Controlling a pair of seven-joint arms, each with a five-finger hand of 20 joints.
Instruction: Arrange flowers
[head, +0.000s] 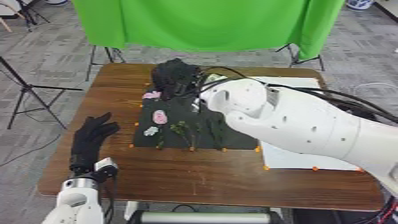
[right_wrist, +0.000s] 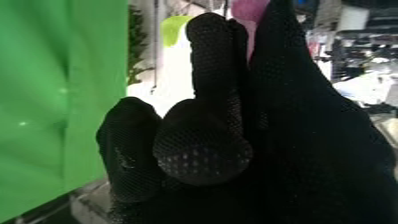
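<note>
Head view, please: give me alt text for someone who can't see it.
The robot's right hand is over the far edge of a dark mat with pink and white flowers on a brown table; the left hand is open at the table's left side.

Left hand (head: 87, 142) black, brown table (head: 178, 182) around it, mottled grey carpet (head: 49, 125) off its outer side. Right hand (head: 171, 76) black mesh with pale dots, on a white arm (head: 293, 120) with small dark spots; bright green cloth (head: 209, 25) beyond that hand, white sheet (head: 298, 157) to its right. Nearer the robot than that hand: charcoal mat (head: 209, 141), pink flower (head: 160, 117), white flower (head: 151, 131), green stems (head: 181, 131).
</note>
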